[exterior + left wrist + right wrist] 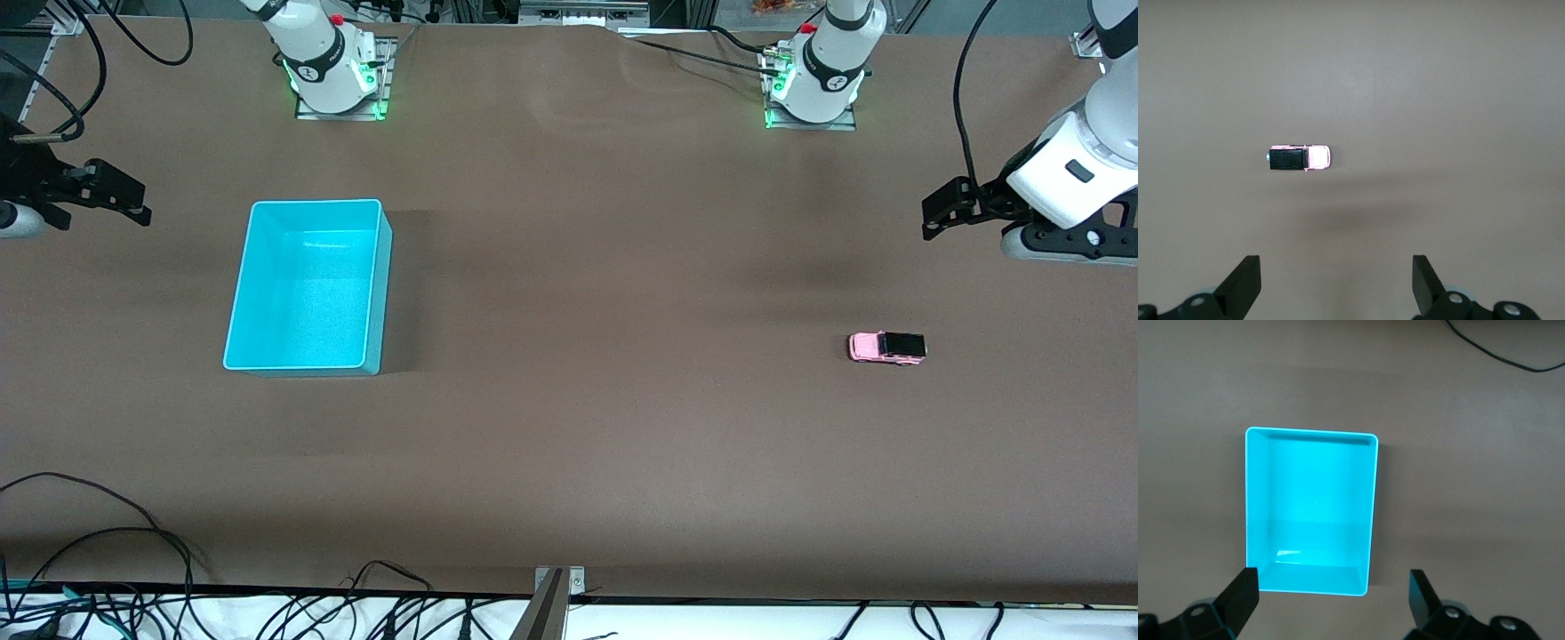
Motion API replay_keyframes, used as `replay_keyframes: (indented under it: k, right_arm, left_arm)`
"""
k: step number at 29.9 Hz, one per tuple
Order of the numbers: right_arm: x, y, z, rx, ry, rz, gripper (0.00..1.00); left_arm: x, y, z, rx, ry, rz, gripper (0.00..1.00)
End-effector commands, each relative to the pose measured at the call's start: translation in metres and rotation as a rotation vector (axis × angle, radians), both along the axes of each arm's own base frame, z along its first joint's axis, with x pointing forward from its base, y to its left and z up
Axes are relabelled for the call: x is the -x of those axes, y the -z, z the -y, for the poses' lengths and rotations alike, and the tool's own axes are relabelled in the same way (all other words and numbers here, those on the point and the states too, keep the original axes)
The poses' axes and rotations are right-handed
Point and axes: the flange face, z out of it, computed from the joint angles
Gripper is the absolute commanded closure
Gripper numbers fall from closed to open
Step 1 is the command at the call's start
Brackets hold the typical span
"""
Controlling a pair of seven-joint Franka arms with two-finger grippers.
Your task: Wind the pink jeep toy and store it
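Big brown surface (pixel 569 427), then the empty turquoise bin (pixel 307 284) toward the right arm's end, ready for storing. Right gripper (pixel 107 200) and left gripper (pixel 947 213) hover wide open, holding nothing. Pink jeep toy (pixel 887 347) sits untouched toward the left arm's end.

Bare bench (pixel 578 427) surrounds the pink jeep toy (pixel 886 347) on every side; nothing stands beside it to block a descent from above. The turquoise bin (pixel 307 284), well apart from the jeep toward the right arm's end, stands open-topped and apparently empty. Cables (pixel 107 533) lie along the bench edge nearest the camera.
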Motion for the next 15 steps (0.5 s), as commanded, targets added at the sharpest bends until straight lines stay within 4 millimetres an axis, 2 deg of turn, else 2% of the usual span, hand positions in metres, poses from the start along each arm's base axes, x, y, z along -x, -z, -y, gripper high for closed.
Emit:
replay_keyframes:
  k: [1, 7, 8, 15]
  right_arm:
    - [0.004, -0.002, 0.002, 0.016, 0.005, 0.002, 0.0]
    - [0.004, -0.002, 0.002, 0.016, 0.005, 0.002, 0.0]
    - [0.004, -0.002, 0.002, 0.016, 0.004, 0.002, 0.0]
    - [0.004, -0.002, 0.002, 0.016, 0.005, 0.002, 0.0]
  left_arm:
    - [-0.003, -0.003, -0.01, -0.018, 0.166, -0.011, 0.0]
    - [-0.016, 0.02, -0.033, -0.008, 0.389, -0.054, 0.0]
    - [-0.026, 0.044, -0.044, 0.01, 0.484, -0.096, 0.0]
    - [-0.039, 0.066, -0.052, 0.027, 0.628, -0.103, 0.0]
